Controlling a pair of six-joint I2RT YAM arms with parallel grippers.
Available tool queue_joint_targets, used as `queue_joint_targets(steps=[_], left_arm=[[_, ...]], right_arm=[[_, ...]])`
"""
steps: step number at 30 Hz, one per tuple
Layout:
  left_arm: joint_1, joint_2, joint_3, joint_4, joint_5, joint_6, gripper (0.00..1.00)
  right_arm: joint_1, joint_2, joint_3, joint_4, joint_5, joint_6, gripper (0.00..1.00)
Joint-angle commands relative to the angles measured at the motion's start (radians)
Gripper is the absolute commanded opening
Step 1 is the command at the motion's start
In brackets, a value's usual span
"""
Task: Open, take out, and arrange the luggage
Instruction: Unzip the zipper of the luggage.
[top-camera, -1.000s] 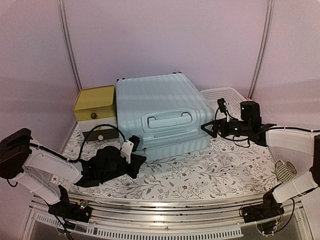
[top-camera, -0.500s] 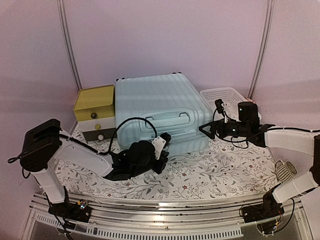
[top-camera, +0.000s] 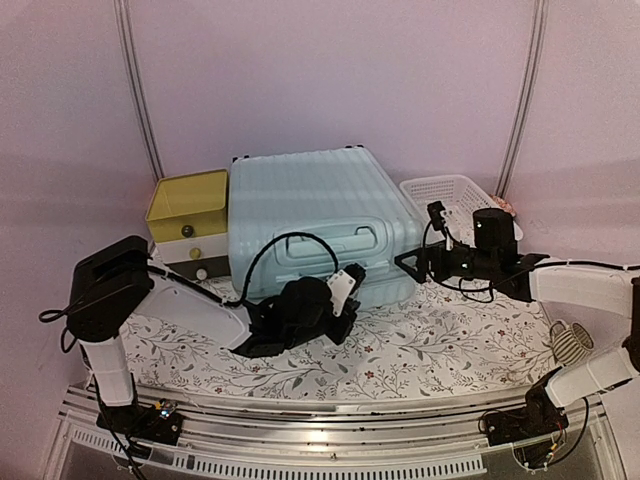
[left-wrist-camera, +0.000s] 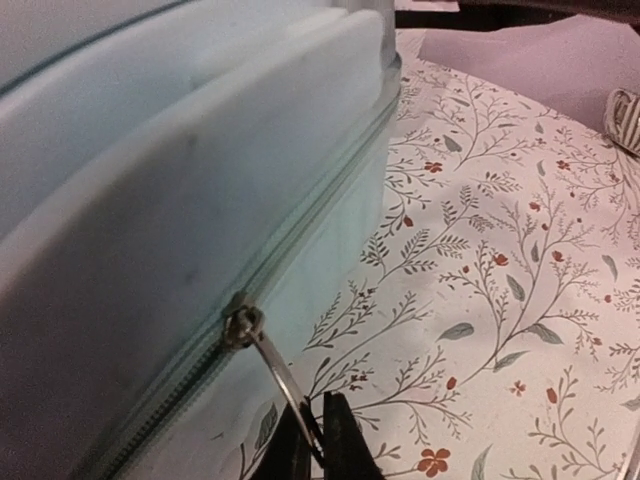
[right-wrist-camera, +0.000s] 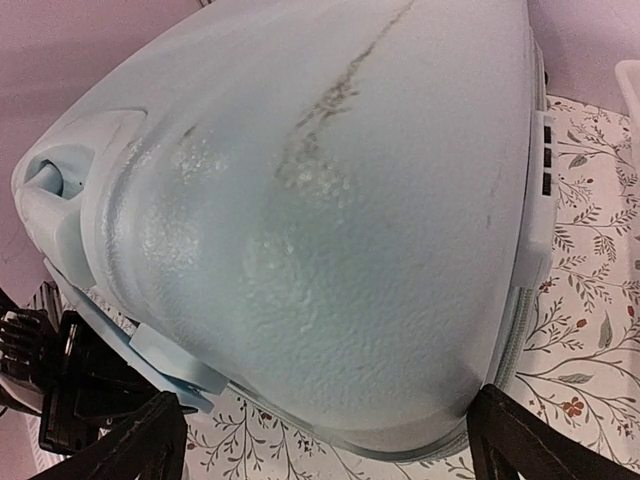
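Large pale mint-blue ribbed hard-shell suitcase (top-camera: 310, 200), closed and lying flat mid-counter, at twelve o'clock from the arm bases, with the moulded handle (top-camera: 332, 240) on the side facing six o'clock. Small yellow-topped drawer box (top-camera: 190, 215) just beside it at nine o'clock. White lattice plastic basket (top-camera: 455, 192) near it at two o'clock. Flower-printed cloth (top-camera: 440, 340) over the counter beneath.

Left jaws together, clamped on the thin silver metal zipper pull (left-wrist-camera: 282, 378), low on the case's six o'clock side. Slider (left-wrist-camera: 243, 326) seated on the track between the two shell halves. Right jaws wide apart at the three o'clock corner, one dark finger (right-wrist-camera: 135, 440) to each side of the rounded shell. Contact with the shell impossible to tell.

Judged from this: stiff, bulky, smooth-skinned, far too broad for either jaws to span, and probably light enough to slide on the cloth under a sideways tug. Best holds the zipper pull for opening, then the lid's edge or the moulded handle, never the bare curved shell, which is likely slippery. Worth bracing at three o'clock while hauling the pull along the track, tab kept in line with the teeth.
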Motion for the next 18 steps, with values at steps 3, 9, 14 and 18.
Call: queue_joint_targets(steps=[3,9,14,18], left_arm=[[-0.072,-0.088,-0.038,0.136,0.102,0.014,0.19],[-0.076,-0.201,-0.123,0.146,0.091,-0.019,0.46],[-0.076,-0.321,-0.139,0.055,0.093,-0.051,0.53],[-0.034,-0.421,-0.138,-0.051,0.184,-0.132,0.55]], right_arm=[[0.086,-0.12,-0.071,0.085,0.001,0.01,0.99],[0.086,-0.216,-0.145,0.093,0.108,0.034,0.99],[0.114,-0.238,-0.186,0.126,0.125,0.075,0.99],[0.224,-0.204,-0.206,0.181,0.212,0.11,0.99]])
